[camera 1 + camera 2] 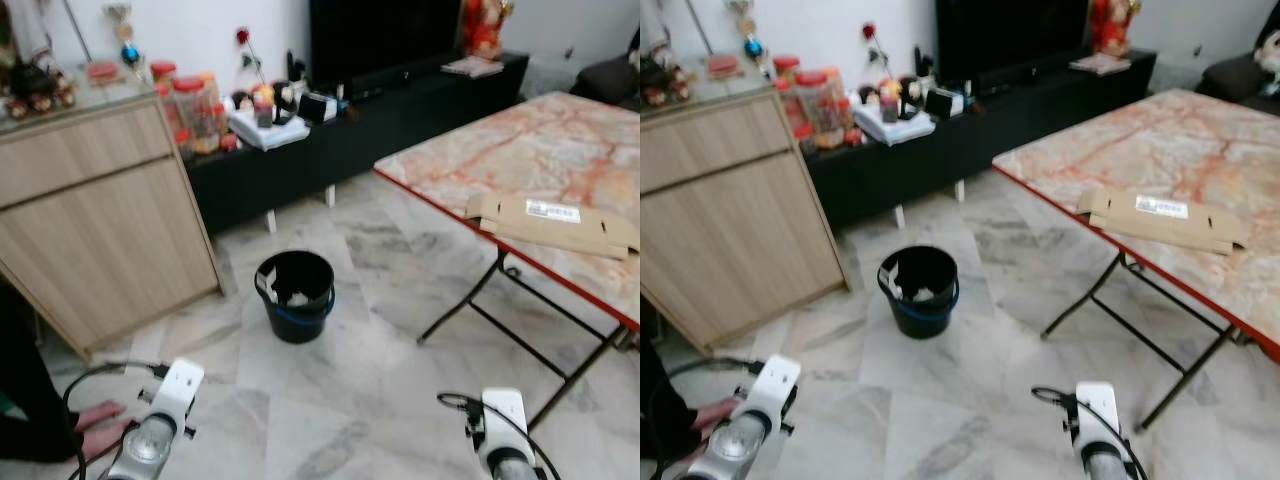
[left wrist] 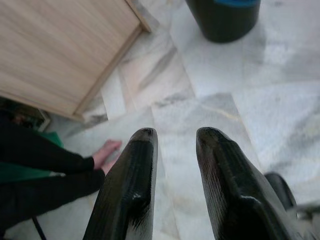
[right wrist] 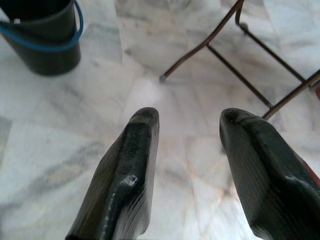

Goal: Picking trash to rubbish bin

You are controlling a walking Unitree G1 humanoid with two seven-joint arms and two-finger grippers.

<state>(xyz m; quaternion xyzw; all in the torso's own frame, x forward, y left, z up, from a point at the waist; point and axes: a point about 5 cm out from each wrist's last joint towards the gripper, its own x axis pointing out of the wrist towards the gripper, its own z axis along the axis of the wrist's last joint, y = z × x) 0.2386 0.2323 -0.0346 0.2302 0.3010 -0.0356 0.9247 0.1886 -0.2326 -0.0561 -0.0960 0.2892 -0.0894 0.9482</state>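
Observation:
A black bucket [image 1: 295, 295] with a blue handle stands on the marble floor ahead, with pale scraps of trash [image 1: 297, 297] inside. A flattened cardboard piece [image 1: 553, 224] with a white label lies on the marble-topped folding table [image 1: 470, 150] at the right. My left gripper [image 2: 174, 137] hangs low over the floor, open and holding nothing; the bucket [image 2: 223, 17] lies beyond its fingertips. My right gripper [image 3: 189, 117] is open too, over bare floor between the bucket [image 3: 42, 35] and the table's metal legs [image 3: 235, 67].
A wooden cabinet [image 1: 100, 220] stands at the left. A black TV bench [image 1: 350, 130] with jars and clutter runs along the back wall. A person's bare feet and dark trouser legs rest on the floor by my left arm.

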